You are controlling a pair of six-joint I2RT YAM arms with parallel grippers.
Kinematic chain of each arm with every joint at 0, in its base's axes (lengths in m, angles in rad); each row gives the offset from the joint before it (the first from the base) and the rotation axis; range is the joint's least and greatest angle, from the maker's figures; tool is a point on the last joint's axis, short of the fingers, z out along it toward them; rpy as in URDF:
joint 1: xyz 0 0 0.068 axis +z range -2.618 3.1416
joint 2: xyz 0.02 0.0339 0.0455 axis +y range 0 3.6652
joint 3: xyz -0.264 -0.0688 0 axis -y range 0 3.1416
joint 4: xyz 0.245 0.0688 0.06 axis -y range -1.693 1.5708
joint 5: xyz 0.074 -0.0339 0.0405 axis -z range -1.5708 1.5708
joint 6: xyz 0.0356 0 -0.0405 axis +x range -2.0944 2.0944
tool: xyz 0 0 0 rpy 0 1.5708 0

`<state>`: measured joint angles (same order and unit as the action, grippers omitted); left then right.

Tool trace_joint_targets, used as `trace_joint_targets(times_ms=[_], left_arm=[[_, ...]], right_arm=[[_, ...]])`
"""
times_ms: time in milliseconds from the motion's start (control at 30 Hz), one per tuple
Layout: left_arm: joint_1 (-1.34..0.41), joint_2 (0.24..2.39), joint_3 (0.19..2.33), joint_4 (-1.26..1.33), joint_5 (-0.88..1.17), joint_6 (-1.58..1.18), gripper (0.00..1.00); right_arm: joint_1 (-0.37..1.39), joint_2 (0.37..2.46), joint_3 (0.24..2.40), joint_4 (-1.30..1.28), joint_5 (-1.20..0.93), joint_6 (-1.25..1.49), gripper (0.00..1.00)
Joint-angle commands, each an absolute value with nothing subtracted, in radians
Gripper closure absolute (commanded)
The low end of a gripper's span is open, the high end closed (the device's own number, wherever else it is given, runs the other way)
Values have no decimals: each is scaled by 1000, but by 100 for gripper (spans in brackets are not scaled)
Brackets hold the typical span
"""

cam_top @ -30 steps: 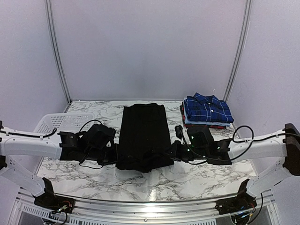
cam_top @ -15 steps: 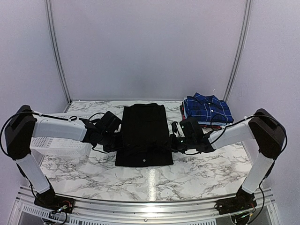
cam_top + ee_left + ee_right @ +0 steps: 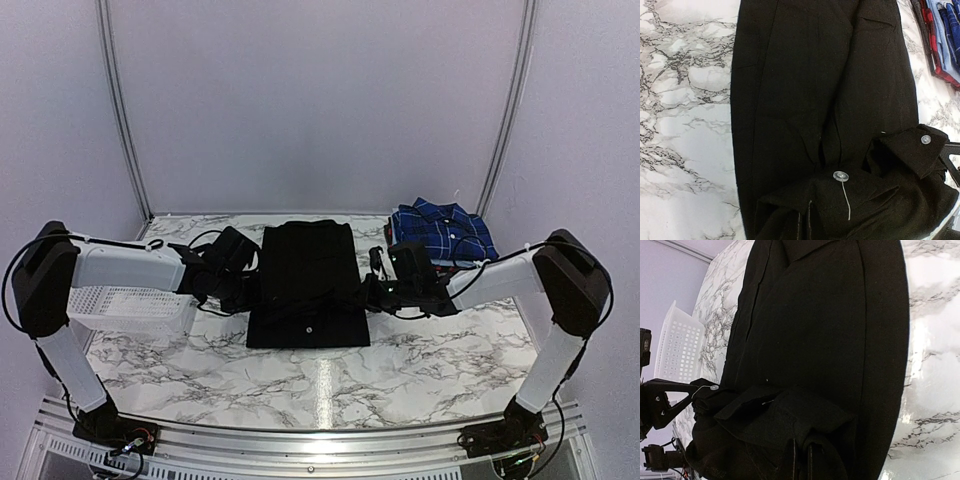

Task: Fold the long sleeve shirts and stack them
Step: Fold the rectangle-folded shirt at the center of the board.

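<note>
A plain black long sleeve shirt (image 3: 305,270) lies lengthwise in the middle of the table, with its near end doubled over. My left gripper (image 3: 252,290) is shut on that raised edge at its left side, and my right gripper (image 3: 367,295) is shut on it at the right. In the left wrist view the bunched black cloth (image 3: 850,205) with a white button (image 3: 840,175) hides the gripper (image 3: 804,224). The right wrist view shows the same fold (image 3: 785,415) wrapped over the gripper (image 3: 801,465). Folded shirts (image 3: 442,232) are stacked at the back right, a blue plaid one on top.
A white mesh basket (image 3: 128,300) stands at the left edge of the marble table (image 3: 420,370), under my left arm. The folded stack (image 3: 940,35) lies close to the black shirt's far right corner. Walls close off the back and both sides.
Both grippers have carried the shirt's near edge away from the table front, toward the collar. The grippers have come down a little and the shirt now looks shorter.
</note>
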<state>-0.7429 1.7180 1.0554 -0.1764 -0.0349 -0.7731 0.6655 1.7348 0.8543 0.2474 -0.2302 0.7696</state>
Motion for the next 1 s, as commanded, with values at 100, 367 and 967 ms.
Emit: trace_joint_targets(times_ms=[100, 367, 967], left_arm=[[-723, 1749, 1099, -180, -38, -744, 100], [-701, 1783, 1128, -180, -22, -734, 100], [-666, 1862, 1192, -186, -4, -697, 100]], right_arm=[[644, 1747, 936, 247, -231, 716, 100], [631, 1797, 982, 242, -241, 707, 100], [614, 1839, 980, 257, -244, 710, 100]])
